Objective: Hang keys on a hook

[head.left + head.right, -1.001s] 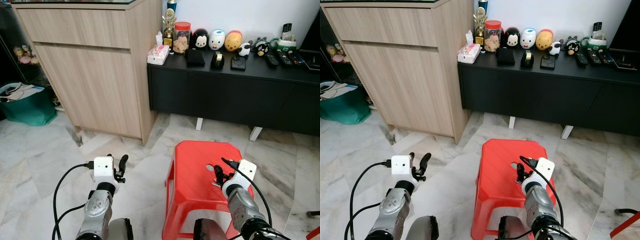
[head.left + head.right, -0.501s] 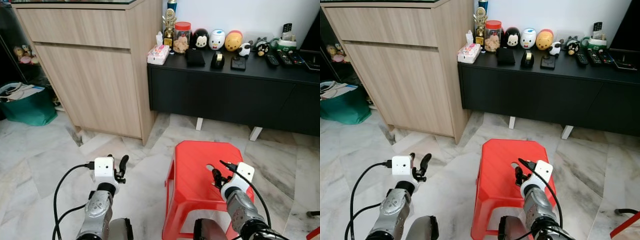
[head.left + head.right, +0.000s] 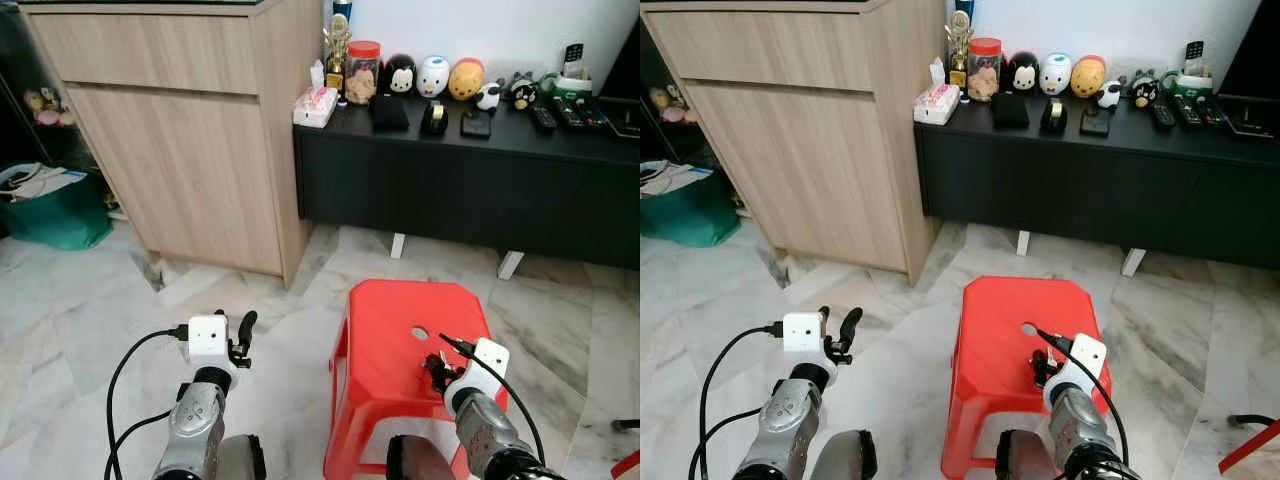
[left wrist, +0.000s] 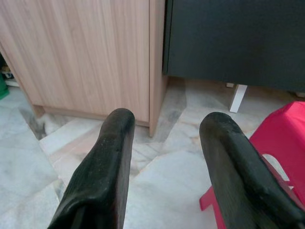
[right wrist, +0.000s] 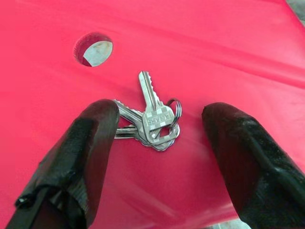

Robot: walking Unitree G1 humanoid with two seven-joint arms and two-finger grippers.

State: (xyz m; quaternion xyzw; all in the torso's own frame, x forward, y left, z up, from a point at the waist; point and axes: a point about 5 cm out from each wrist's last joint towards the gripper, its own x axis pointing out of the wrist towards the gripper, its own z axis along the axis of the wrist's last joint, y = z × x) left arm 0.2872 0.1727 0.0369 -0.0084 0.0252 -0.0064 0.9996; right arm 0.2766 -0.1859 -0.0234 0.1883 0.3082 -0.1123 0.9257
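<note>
Right end effector (image 5: 157, 143) has dropped lower over red stool (image 3: 385, 330), fingers spread wide to straddle keys (image 5: 152, 121) lying flat by its hole. Left end effector (image 4: 164, 157) idle, released.

A small bunch of silver keys (image 5: 151, 121) lies flat on top of the red stool (image 5: 200, 43), near its round hole (image 5: 94, 48). There look to be three keys, fanned out and joined by a little metal ring. One key has a checkered head and points toward the hole.
</note>
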